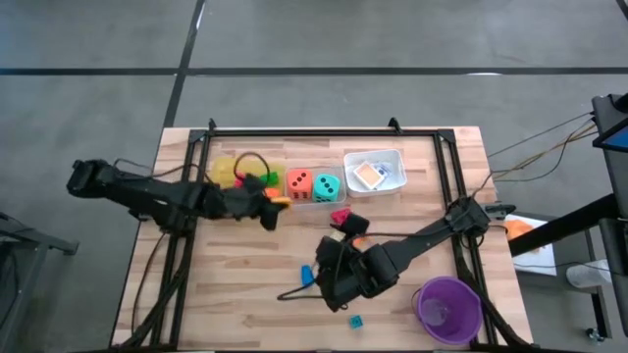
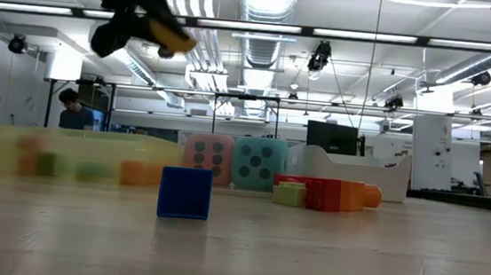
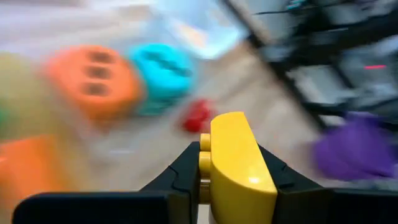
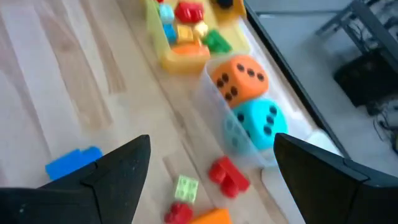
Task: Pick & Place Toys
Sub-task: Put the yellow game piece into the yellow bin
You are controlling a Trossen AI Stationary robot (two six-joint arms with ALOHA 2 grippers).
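My left gripper point(image 1: 267, 208) hangs above the table between the yellow tray point(image 1: 234, 175) and the clear tray point(image 1: 316, 186), shut on a yellow block point(image 3: 239, 168). The yellow tray holds several small blocks. The clear tray holds an orange die point(image 1: 299, 183) and a teal die point(image 1: 328, 185). My right gripper point(image 4: 211, 180) stands open over the table's middle with nothing between its fingers. Below it, a blue block point(image 4: 73, 163), a pale green block point(image 4: 185, 185) and a red block point(image 4: 227, 175) lie on the wood. My left gripper pinches the yellow block by its two opposite sides point(image 3: 214, 177) between its two fingers. The fingers come from the table's left, slanting down. The block is lifted clear of the table point(image 2: 170, 33), its studs point(image 3: 204, 163) facing one finger.
A white tray point(image 1: 377, 169) with cards stands at the far right of the row of trays. The purple cup point(image 1: 448, 306) stands near the front right corner, with a small teal block point(image 1: 355, 321) to its left. A black frame runs round the table.
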